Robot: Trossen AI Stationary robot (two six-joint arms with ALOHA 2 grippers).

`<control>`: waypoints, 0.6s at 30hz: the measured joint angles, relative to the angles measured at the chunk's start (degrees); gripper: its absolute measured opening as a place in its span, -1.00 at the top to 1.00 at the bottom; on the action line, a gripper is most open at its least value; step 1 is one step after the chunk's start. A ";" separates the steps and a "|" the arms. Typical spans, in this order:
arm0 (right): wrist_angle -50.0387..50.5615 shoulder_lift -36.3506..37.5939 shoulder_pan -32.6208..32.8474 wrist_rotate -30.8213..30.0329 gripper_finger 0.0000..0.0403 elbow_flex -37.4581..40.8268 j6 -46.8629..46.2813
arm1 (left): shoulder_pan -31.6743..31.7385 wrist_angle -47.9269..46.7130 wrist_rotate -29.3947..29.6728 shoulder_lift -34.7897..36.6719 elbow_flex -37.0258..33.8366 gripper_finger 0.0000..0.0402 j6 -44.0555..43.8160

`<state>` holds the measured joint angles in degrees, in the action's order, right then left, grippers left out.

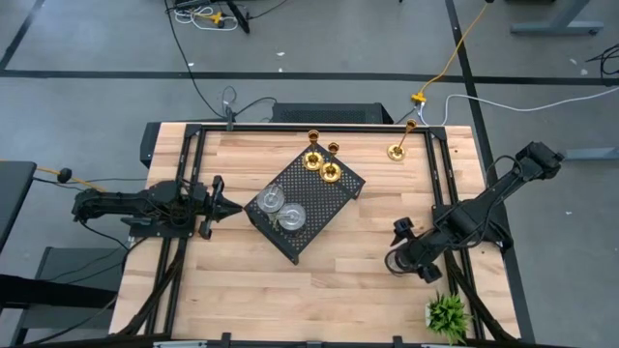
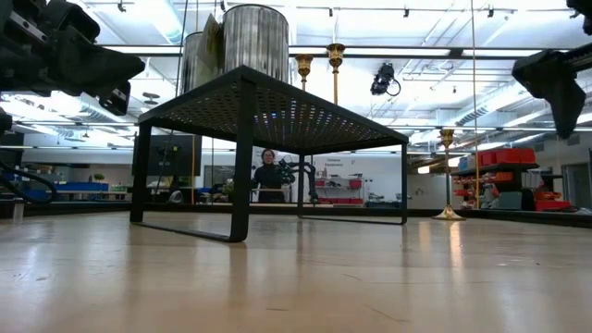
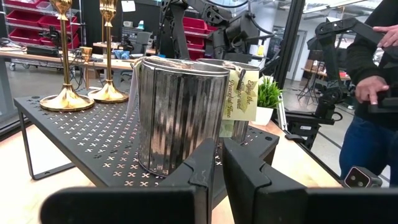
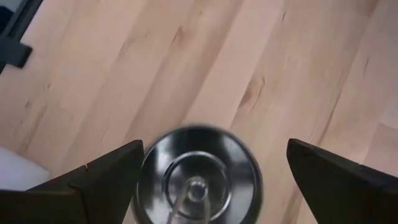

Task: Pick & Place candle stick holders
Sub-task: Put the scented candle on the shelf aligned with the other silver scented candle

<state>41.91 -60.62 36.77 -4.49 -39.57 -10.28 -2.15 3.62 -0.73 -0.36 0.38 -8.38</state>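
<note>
The black perforated tray (image 1: 338, 184) stands mid-table on its legs. On it stand two silver holders (image 1: 269, 201) (image 1: 291, 217) and two gold holders (image 1: 313, 159) (image 1: 331, 172). A third gold holder (image 1: 397, 152) stands on the table at the far right. My left gripper (image 1: 230, 206) is shut and empty, level beside the tray's left end, facing the silver holders (image 3: 177, 112). My right gripper (image 1: 398, 259) is open and points down over a third silver holder (image 4: 198, 177). That holder sits between the fingers, close to one finger (image 4: 106, 177). My right gripper points down from above with its fingers on either side of the silver holder. The holder's rim (image 4: 144, 180) lies right beside one finger, and I cannot tell whether they touch. The other finger (image 4: 336, 180) stands well clear.
A small green plant (image 1: 447, 314) stands at the table's near right corner, close to my right arm. A black frame rail (image 1: 290, 127) runs along the far edge. A person (image 3: 373, 74) stands beyond the table's right side. Bare wood lies in front of the tray.
</note>
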 joint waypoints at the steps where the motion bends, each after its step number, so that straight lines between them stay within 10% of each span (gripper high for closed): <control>1: 0.34 0.00 0.00 0.00 -0.99 0.00 0.01 | 0.00 0.00 0.02 0.00 0.01 0.80 0.00; 18: 0.88 -1.08 0.04 2.54 -0.99 0.00 -0.60 | 0.00 0.00 0.02 0.02 0.02 0.80 0.00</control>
<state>42.79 -61.70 36.82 -1.96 -39.57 -10.89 -2.15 3.62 -0.71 -0.34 0.40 -8.38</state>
